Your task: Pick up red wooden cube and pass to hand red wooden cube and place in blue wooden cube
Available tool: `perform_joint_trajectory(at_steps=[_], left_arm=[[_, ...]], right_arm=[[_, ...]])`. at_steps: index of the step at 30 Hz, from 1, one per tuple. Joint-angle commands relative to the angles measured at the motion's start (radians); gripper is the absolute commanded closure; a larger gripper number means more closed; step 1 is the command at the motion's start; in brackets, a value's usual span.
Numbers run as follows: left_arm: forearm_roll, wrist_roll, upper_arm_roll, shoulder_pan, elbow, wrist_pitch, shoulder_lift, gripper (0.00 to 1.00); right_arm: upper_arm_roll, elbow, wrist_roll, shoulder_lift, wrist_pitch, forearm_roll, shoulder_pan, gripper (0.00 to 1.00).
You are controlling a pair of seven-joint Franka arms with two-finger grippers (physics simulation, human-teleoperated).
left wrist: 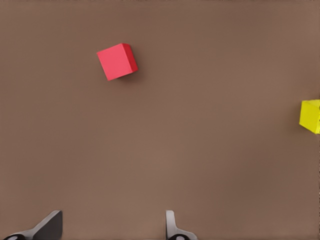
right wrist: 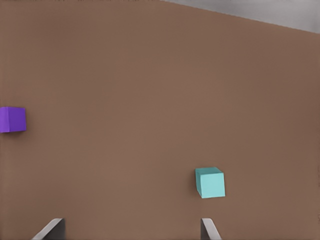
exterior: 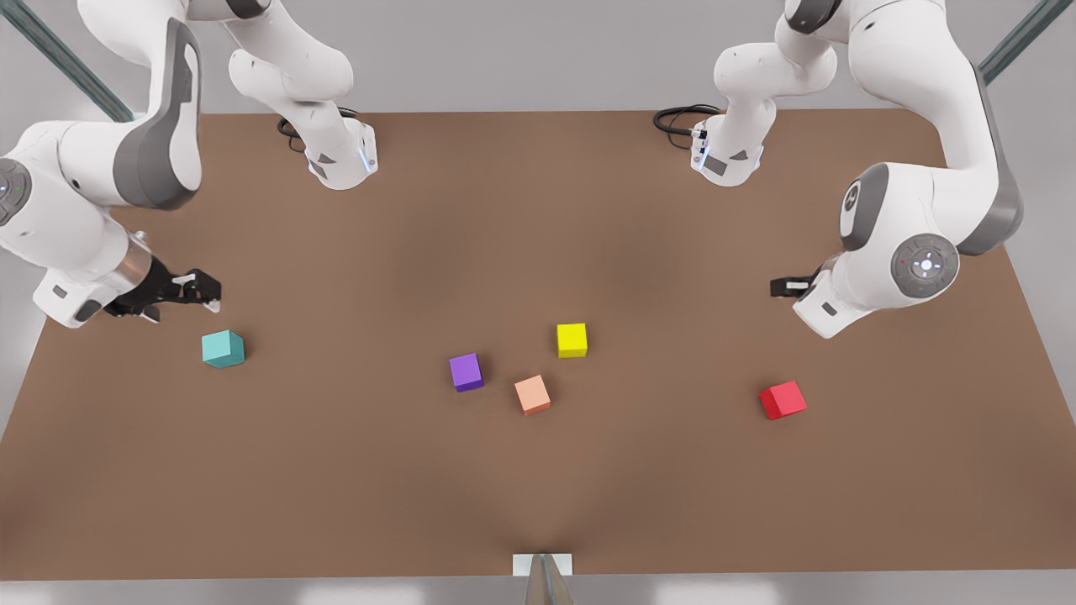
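The red wooden cube point(exterior: 783, 400) point(left wrist: 117, 61) lies on the brown table at the front view's right. My left gripper point(exterior: 788, 287) point(left wrist: 112, 228) hovers above the table behind that cube, apart from it, open with nothing between its fingers. The blue wooden cube point(exterior: 223, 349) point(right wrist: 210, 182), teal in colour, rests at the front view's left. My right gripper point(exterior: 204, 290) point(right wrist: 130, 229) hangs just behind and above it, open and holding nothing.
Between the two arms, near the table's middle, stand a purple cube point(exterior: 466, 371) point(right wrist: 12, 119), a salmon-orange cube point(exterior: 532, 394) and a yellow cube point(exterior: 572, 339) point(left wrist: 311, 116). The arm bases point(exterior: 340, 160) point(exterior: 727, 160) sit at the back edge.
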Motion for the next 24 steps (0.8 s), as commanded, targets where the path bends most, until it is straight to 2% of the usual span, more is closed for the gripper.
perform_joint_trajectory(at_steps=[1,4,6,8,9,12,15,24], left_arm=[[-0.016,0.039,0.003,-0.002,-0.004,0.032,-0.002,0.0],[-0.016,0.037,0.003,-0.002,-0.005,0.046,0.008,0.0],[-0.008,0.034,0.044,0.0,0.004,0.13,0.122,0.0],[-0.02,0.033,0.075,0.052,0.13,0.202,0.323,0.0],[-0.03,0.033,0.076,0.064,0.131,0.254,0.353,0.0],[-0.063,-0.027,0.093,0.078,0.006,0.494,0.343,0.0],[-0.063,-0.041,0.125,0.078,-0.063,0.644,0.357,0.0],[-0.056,-0.055,0.133,0.057,-0.076,0.765,0.427,0.0]], right_arm=[[-0.001,0.003,-0.084,0.0,0.026,0.014,0.001,0.0],[-0.006,0.002,-0.087,0.002,0.026,0.029,0.001,0.0],[-0.006,-0.001,-0.087,0.002,0.012,0.029,0.001,0.0],[-0.006,-0.003,-0.087,0.002,0.008,0.029,0.001,0.0],[-0.006,-0.003,-0.087,0.002,0.008,0.029,0.001,0.0],[-0.006,-0.003,-0.086,0.005,0.008,0.029,0.001,0.0],[-0.006,-0.004,-0.089,0.005,0.008,0.029,0.001,0.0],[-0.006,-0.007,-0.09,0.006,-0.003,0.028,0.001,0.0]])
